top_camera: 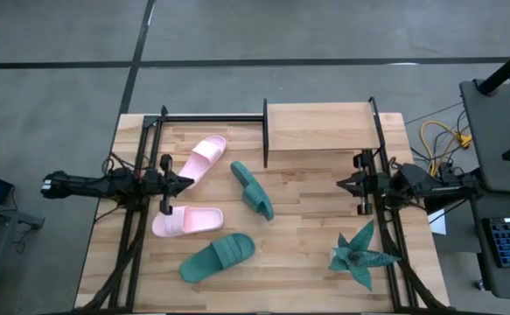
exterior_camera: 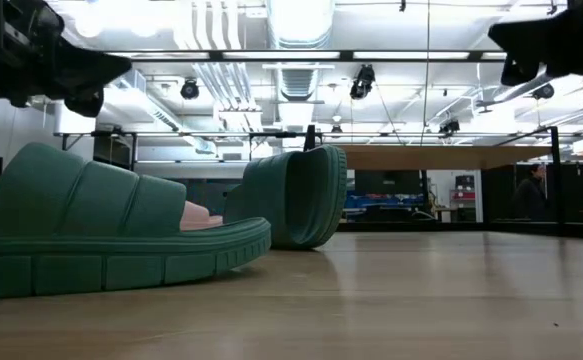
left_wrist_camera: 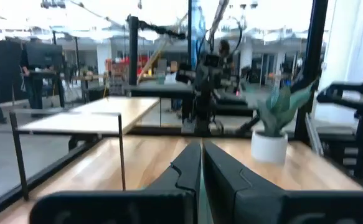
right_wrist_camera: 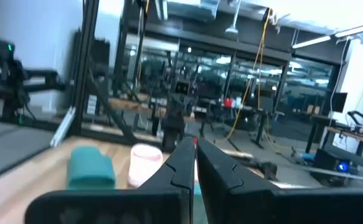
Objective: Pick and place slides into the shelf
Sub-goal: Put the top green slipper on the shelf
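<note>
— Wooden counter [top_camera: 307,262] first: what sits nearest the left hand [top_camera: 183,183]?

— That hand is clenched on nothing, hovering well above the two pink slides: one [top_camera: 200,158] angled beyond its tip, one [top_camera: 188,221] lying just beside it on the near side.

— And the green ones?

— One teal slide [top_camera: 218,257] lies past the nearer pink one, toward the counter's front edge; the other [top_camera: 253,190] rests between both hands, tipped on its side.

— The right hand [top_camera: 342,184]?

— Clenched too, empty, well apart from the slides, beside the shelf [top_camera: 317,128], which carries nothing. A spiky plant [top_camera: 359,254] stands near it.
</note>
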Robot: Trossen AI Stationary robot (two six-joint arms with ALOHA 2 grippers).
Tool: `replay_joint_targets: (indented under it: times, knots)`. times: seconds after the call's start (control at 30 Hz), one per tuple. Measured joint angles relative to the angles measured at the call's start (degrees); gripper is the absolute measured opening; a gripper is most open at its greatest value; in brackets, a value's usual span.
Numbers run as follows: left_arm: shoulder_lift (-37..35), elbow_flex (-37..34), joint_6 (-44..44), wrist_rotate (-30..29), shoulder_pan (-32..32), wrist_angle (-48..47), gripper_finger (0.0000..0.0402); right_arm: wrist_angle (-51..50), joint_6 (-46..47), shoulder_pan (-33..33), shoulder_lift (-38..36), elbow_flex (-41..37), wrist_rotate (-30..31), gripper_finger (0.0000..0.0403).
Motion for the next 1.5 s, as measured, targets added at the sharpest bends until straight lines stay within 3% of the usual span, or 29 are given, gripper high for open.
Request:
replay_joint_targets:
  times: [0.27,0.47,0.8,1.03,1.27,1.5]
  knots:
    - [0.15,0.02,2.62,-0.03,0.0,12.45,0.0003,2.24,0.11,0.0,1.39,0.0,0.42,0.0009]
    - [0.96,0.01,4.47,-0.55,0.0,12.77,0.0003,4.49,-1.14,0.0,6.8,0.47,5.75,0.002]
    - [3.2,0.0,10.99,-3.42,0.0,14.45,0.0007,6.61,2.68,0.0,25.7,10.69,6.26,0.0153]
    - [3.96,0.15,11.08,-3.51,0.0,16.4,0.007,6.69,1.99,0.0,42.53,24.27,6.21,0.02]
    - [4.55,0.15,10.64,-3.51,0.0,18.34,0.0162,1.07,-1.8,0.0,56.26,37.75,6.18,0.0194]
    - [4.55,0.15,10.58,-3.51,0.0,19.24,0.0187,-8.82,-0.88,1.12,68.42,49.22,6.26,0.0187]
